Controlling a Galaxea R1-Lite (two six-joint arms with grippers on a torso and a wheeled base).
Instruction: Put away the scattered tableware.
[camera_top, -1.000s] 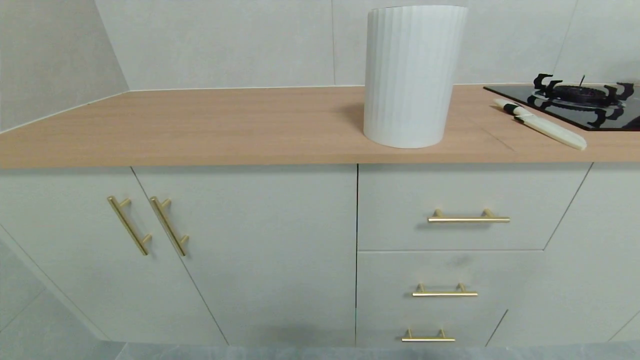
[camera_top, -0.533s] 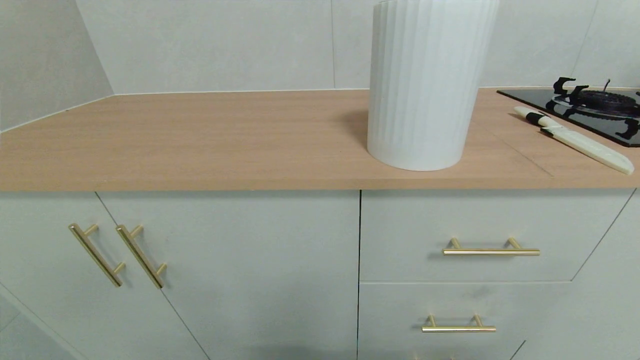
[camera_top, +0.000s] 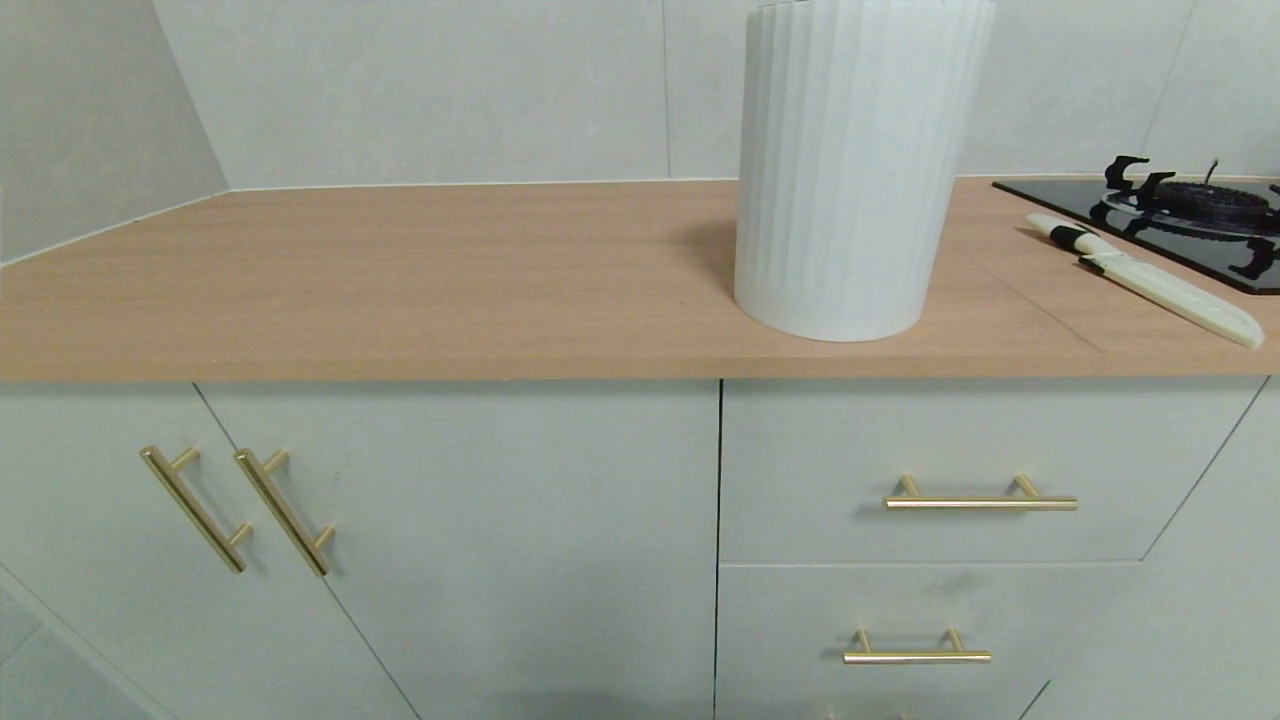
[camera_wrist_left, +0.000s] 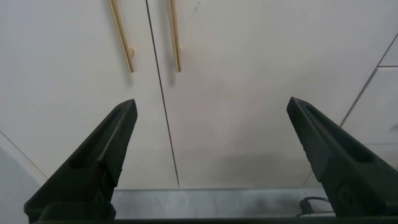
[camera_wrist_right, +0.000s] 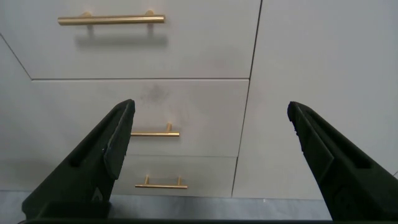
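The knife (camera_top: 1140, 278), above the empty, spread right gripper (camera_wrist_right: 210, 106), looks light, stiff and slick (perhaps brittle), best pinched by its handle (camera_top: 1062, 236).

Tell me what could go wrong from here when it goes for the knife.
1. The knife lies flat with its tip near the counter's front edge; a nudge could slide it off.
2. The tall container stands near that edge beside the knife; a reaching arm might tip it.
3. The left gripper and right gripper sit open, low before the cabinet fronts; rising, they could catch the counter's edge.
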